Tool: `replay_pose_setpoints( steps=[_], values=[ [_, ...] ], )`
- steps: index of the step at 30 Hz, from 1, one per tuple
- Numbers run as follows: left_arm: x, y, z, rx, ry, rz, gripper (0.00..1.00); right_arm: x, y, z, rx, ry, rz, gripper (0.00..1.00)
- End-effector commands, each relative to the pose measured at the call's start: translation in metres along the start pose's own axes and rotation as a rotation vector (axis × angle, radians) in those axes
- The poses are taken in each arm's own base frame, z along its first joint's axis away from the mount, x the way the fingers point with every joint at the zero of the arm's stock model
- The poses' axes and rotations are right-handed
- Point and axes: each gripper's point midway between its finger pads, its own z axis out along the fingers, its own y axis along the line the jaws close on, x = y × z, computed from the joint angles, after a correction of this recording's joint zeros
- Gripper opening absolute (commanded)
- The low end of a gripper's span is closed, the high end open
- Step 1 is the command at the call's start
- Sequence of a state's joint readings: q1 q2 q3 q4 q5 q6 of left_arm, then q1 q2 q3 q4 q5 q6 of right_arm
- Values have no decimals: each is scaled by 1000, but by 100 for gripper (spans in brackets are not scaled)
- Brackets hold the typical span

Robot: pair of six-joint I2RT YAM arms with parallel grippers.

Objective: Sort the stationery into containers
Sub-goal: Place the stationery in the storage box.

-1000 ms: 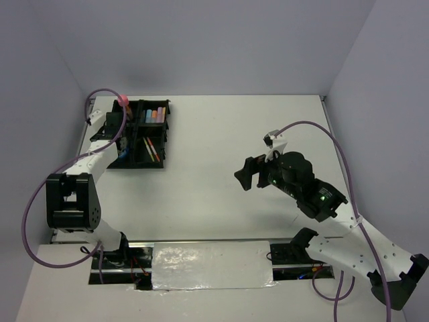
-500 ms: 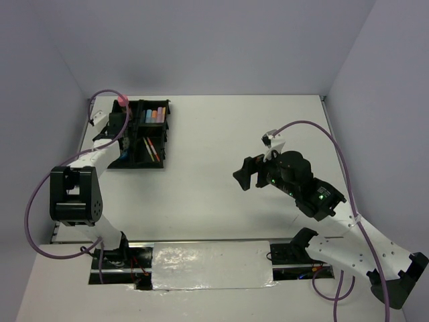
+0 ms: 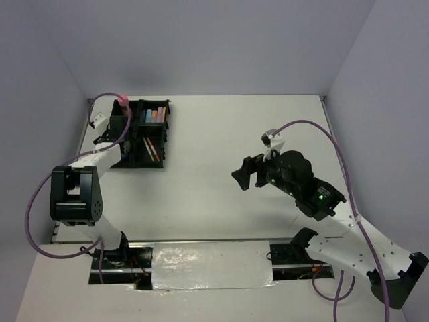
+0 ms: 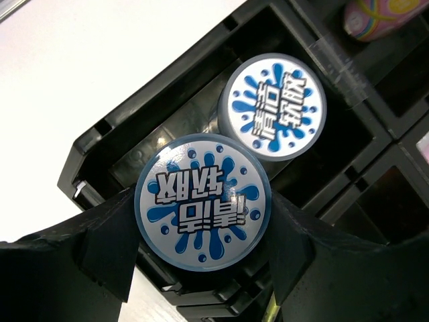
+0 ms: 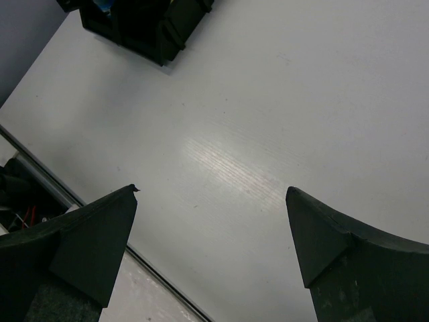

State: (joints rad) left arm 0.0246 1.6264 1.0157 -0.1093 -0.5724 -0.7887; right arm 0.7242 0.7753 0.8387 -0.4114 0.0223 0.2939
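Blue-splashed round tin (image 4: 203, 201) sits pinched between the left gripper's (image 4: 201, 245) fingers, over an end compartment of the black tray (image 4: 114, 134). Its twin tin (image 4: 273, 105) lies in that same compartment, just beside it. Well apart, the right gripper (image 5: 211, 228) hangs spread wide above the white table (image 5: 268, 100).

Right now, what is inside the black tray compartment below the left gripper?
One round blue-splash tin stands inside the black plastic tray. The left gripper holds a second tin above, hiding whatever lies beneath it.
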Motion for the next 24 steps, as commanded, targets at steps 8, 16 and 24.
replay_pose_setpoints(
  steps=[8,16,24],
  values=[
    [-40,-6,-29,63,-107,-101,99,-22,12,-5,-38,-66,-15,100],
    [-90,-8,-94,135,-150,-117,99,-25,11,-3,-28,-76,-21,100],
    [-88,-7,-182,297,-70,50,99,-75,-28,-47,231,-209,-32,100]
  ],
)
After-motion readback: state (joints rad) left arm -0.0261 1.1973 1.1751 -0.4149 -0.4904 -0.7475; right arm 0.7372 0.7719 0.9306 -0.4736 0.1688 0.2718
